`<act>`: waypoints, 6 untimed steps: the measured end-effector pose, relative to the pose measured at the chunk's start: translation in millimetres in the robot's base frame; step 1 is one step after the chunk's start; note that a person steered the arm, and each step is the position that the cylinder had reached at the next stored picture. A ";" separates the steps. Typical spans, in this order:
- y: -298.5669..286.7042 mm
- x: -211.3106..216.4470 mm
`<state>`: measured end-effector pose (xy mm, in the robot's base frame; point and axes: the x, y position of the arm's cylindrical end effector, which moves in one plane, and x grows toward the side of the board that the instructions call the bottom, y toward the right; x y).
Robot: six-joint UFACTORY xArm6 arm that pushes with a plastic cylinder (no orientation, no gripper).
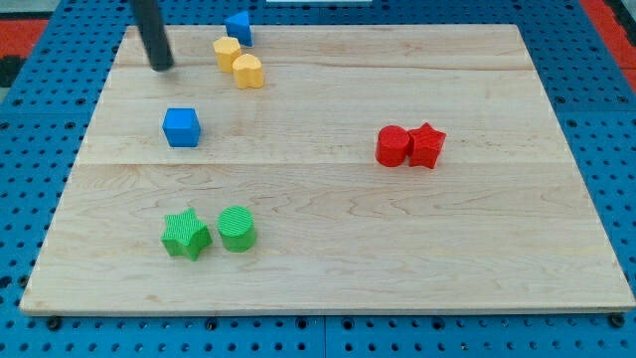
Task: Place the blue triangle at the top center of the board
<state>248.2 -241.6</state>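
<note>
The arm has no claw, just a rod whose tip (162, 67) sits left of the blue triangle (238, 27) at the board's top edge, so a careless push could bump the two yellow blocks (238, 61) or slide the triangle off.

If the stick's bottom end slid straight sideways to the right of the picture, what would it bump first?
Probably the upper yellow block, just right of my tip. The blue triangle sits a bit higher up, so I'd likely slide past beneath it, though depth is hard to judge.
</note>
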 end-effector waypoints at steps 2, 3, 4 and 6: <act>31.8 -56.9; 90.0 -56.3; 187.6 -51.2; 296.9 40.3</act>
